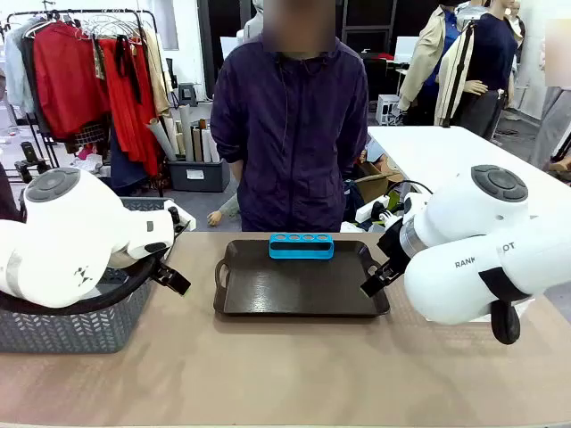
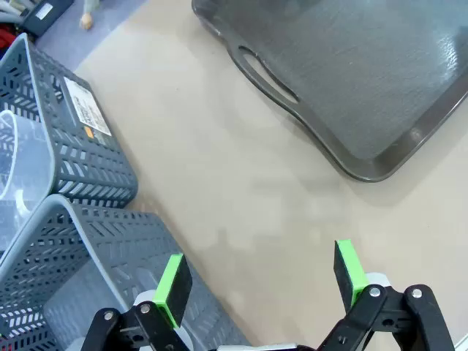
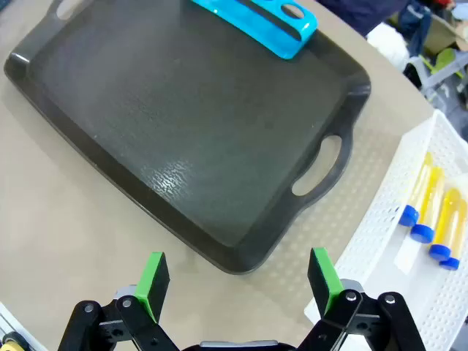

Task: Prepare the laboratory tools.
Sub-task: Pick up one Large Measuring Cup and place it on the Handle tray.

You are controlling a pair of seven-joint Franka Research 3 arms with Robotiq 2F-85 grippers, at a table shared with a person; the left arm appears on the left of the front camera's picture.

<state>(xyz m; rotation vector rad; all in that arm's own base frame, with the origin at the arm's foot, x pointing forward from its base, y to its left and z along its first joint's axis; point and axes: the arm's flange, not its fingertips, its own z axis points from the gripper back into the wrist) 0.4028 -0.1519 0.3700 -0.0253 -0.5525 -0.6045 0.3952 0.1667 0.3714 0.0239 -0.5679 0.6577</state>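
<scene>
Your left claw (image 2: pixel 261 281) and right claw (image 3: pixel 238 279) gape empty, tray (image 3: pixel 183 124) rim near twelve; right wrist view adds test tubes (image 3: pixel 431 205) at three o'clock.

Dark tray (image 1: pixel 294 292) — one. Blue rack (image 1: pixel 302 246) — one, four holes. Yellow-liquid test tubes (image 3: pixel 436 197) — at least three, blue-capped. Grey mesh baskets (image 2: pixel 88 172) — two. White lattice basket (image 3: pixel 380 241) — one.
</scene>
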